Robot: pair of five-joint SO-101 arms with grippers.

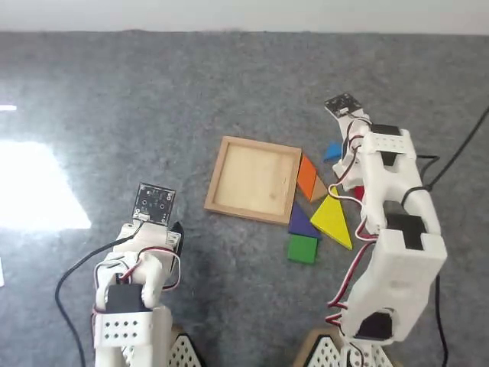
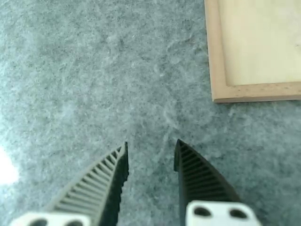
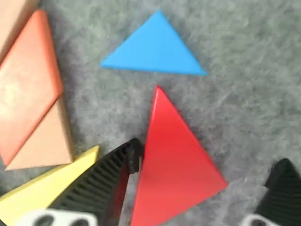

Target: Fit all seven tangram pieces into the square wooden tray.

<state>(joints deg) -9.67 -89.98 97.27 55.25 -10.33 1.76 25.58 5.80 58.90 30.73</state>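
The square wooden tray point(image 1: 215, 182) lies empty at mid-table; its corner point(image 2: 215, 70) is just ahead of my left gripper point(image 2: 151, 149), which hangs open over bare felt. Right of the tray lie an orange parallelogram point(image 1: 306, 176), a tan triangle point(image 1: 318, 191), a yellow triangle point(image 1: 333, 219), a purple triangle point(image 1: 301, 222), a green square point(image 1: 302, 249) and a blue triangle point(image 1: 332, 151). My right gripper point(image 3: 207, 172) is open and straddles a red triangle point(image 3: 169, 155). One finger point(image 3: 106, 181) touches its edge and the other stands apart from it. The blue triangle point(image 3: 155, 47) lies beyond it.
Grey felt covers the whole table point(image 1: 114, 115). The right arm point(image 1: 390, 199) stands over the pieces at the right and hides most of the red one from above. Open felt stretches left of and behind the tray.
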